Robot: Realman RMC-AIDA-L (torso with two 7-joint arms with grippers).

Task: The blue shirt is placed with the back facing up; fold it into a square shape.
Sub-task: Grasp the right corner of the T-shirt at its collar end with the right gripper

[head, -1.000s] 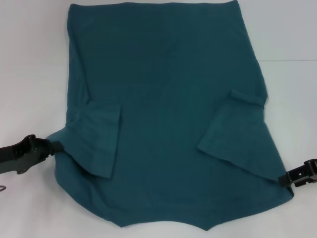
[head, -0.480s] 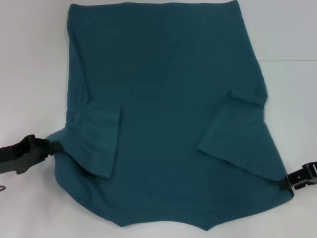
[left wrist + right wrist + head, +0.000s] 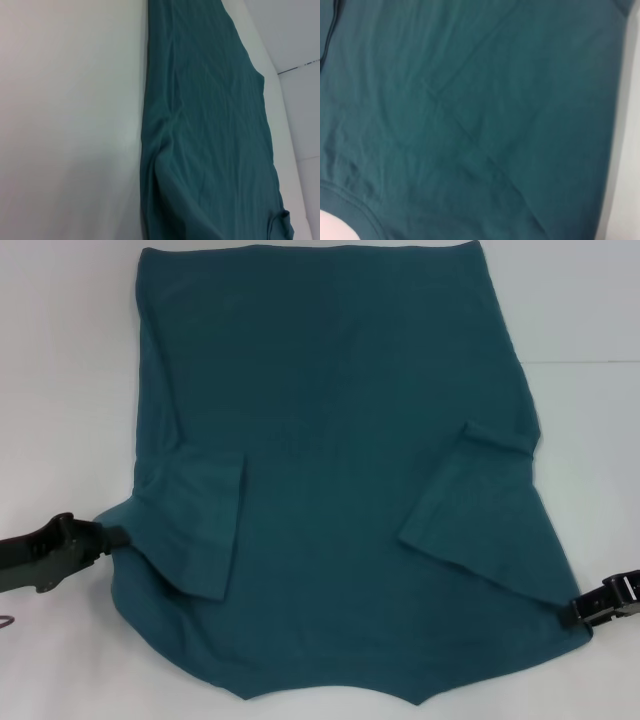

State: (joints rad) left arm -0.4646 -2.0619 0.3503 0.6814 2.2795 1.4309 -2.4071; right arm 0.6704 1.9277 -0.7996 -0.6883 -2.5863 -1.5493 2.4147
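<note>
**Teal shirt flat on the desk, a hand at each shoulder edge**

Teal cloth covered most of the white desk [image 3: 60, 360] in front of you: the shirt [image 3: 340, 440] lay plain side up, with both short sleeves already turned in over the body. Its long axis ran straight away from you, the straight hem at the far end and the notched collar edge nearest the robot.

Your left hand [image 3: 112, 534] sat low at the shirt's left edge, its tip touching the cloth just where the folded left sleeve bulged out. Your right hand [image 3: 572, 611] sat at the opposite edge, touching the near right corner region. Your left hand was pinching the fabric, while your right hand was not holding it. Whether the right hand was spread or pressed together, you could not tell; the tips were small and dark in the head view, and neither wrist view showed fingers.

The relation that mattered: the shirt lay between the two hands, inward from each, and both hands were at its near end. Judging from that, the lengthwise fold would carry this near edge away toward the far hem, and both arms were about equally placed for it.
</note>
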